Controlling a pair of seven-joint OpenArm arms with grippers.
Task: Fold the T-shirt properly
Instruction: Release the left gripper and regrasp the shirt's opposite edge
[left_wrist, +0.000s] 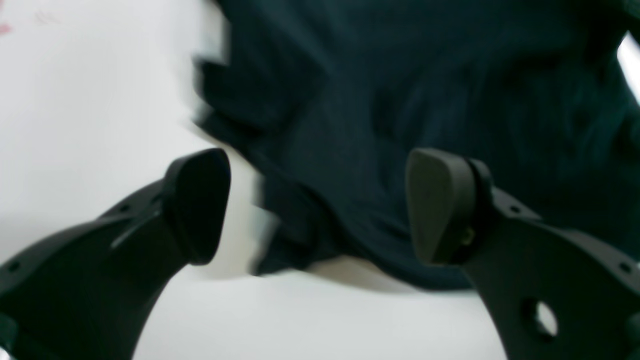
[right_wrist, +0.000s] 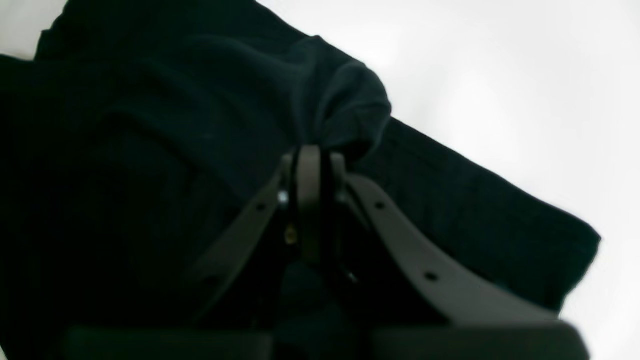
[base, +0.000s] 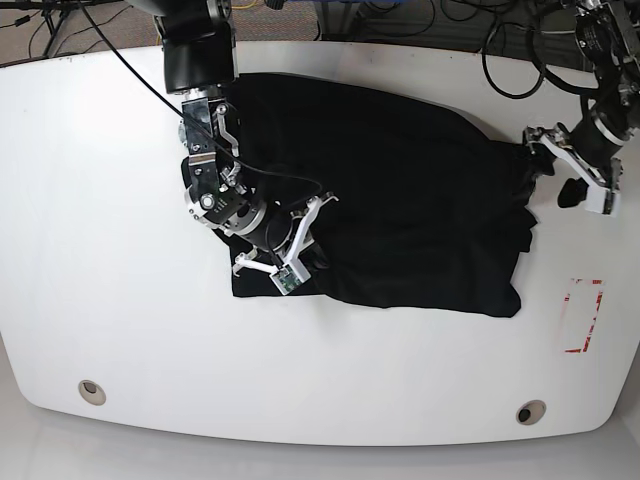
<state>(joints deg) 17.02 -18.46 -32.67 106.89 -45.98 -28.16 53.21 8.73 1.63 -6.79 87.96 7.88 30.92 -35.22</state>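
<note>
The T-shirt (base: 400, 200) lies spread over the middle of the white worktop (base: 90, 230), a dark, rumpled mass reaching from near the far edge down toward the near side, with one side bunched and hanging in loose pleats on the base view's right.

The right tool (right_wrist: 310, 155) sits over the garment's other side — held up above the worktop, its jaws pressed together on a gathered knob of black fabric that bulges out just beyond the fingertips in the right wrist view. That pinch looks deliberate: with a fistful of the edge held, the arm can carry that side across the body of the shirt to make a fold, and the fabric beneath it lies flatter than elsewhere.

The left tool (left_wrist: 317, 205) stands off the cloth's edge with its jaws spread wide and nothing between them. In the left wrist view its two pads (left_wrist: 435, 205) frame a blurred, drooping fold of shirt, and bare worktop shows under and beside it. In the base view it hovers just beside the bunched side, apart from it.

I judge the fold only partly made — the outline is uneven, with one corner wrinkled. The open tool seems placed to take a fresh hold on that bunched edge, which would need smoothing before any clean crease.
</note>
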